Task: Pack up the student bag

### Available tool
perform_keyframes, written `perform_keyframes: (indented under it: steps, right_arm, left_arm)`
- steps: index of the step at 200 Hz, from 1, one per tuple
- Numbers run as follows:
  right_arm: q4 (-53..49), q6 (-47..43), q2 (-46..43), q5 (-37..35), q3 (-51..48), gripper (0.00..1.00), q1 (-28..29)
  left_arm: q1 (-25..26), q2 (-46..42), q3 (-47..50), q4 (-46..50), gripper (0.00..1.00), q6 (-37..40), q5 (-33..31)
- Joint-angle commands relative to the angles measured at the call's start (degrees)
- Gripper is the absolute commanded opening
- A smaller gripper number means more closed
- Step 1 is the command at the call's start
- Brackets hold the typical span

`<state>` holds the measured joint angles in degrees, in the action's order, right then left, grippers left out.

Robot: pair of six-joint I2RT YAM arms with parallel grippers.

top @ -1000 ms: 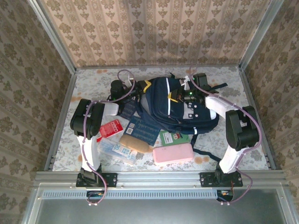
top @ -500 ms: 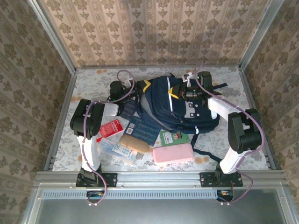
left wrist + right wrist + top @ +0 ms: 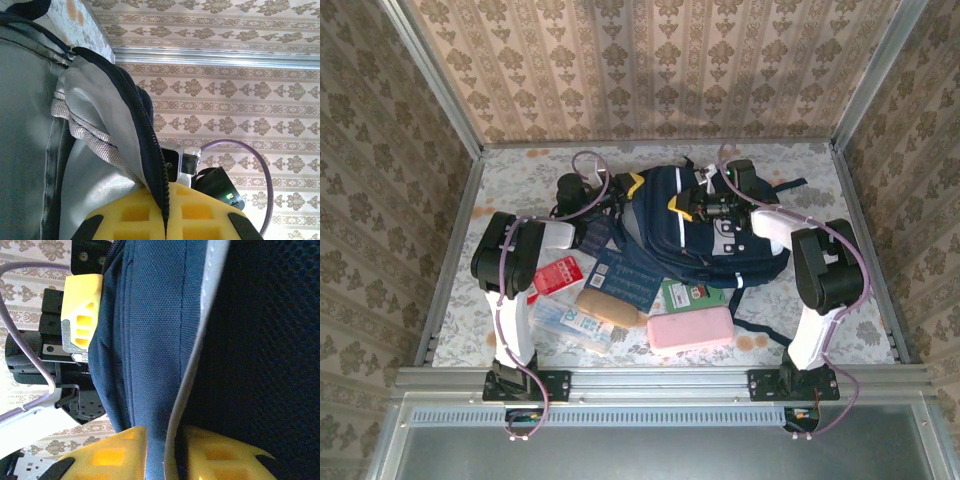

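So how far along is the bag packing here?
Done: little; the left wrist view shows bare grey lining and no item inside. In hand: the left gripper is shut on the student bag at its zipper edge; the right gripper has a fold of the bag between its fingers, grip unclear. Left: the pink case, blue notebook and red packet lie on the table.
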<state>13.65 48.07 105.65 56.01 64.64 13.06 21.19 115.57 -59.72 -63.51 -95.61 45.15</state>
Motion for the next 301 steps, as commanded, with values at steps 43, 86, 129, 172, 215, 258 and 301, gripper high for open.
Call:
perform_keyframes:
  steps: [43, 86, 129, 172, 215, 258, 301]
  right_arm:
    - [-8.28, -7.86, -2.54, -3.92, 3.15, 0.0, 0.53]
    - [-9.86, -8.06, -10.45, -7.72, 1.27, 0.0, -1.14]
    - [-16.22, -3.54, -14.25, -5.98, 5.02, 0.0, -2.24]
    - [-11.36, 4.47, -18.66, -5.74, 4.07, 0.0, -5.78]
    - [-12.12, 3.15, -21.69, -4.57, 3.97, 0.0, -9.19]
    - [-14.48, 0.26, -22.8, -5.49, 4.21, 0.0, -8.63]
    - [-21.21, -5.4, -23.49, -7.42, 5.83, 0.0, -6.36]
  left_arm:
    - [-0.34, -0.43, 0.48, -4.82, 0.0, -0.25, -0.33]
    - [-1.54, -0.9, 1.99, -2.88, 0.07, 1.34, 1.13]
    - [-2.95, -6.07, 2.95, 16.64, 0.34, 13.78, 3.65]
    - [-4.37, -14.58, -2.58, 54.13, 0.51, 38.01, 2.61]
    - [-4.8, -23.79, -11.28, 89.85, 0.52, 60.19, -12.46]
    - [-0.41, -31.54, -7.97, 102.78, 0.59, 64.98, -24.08]
    - [2.36, -40.54, 0.54, 109.18, 0.71, 55.17, -31.21]
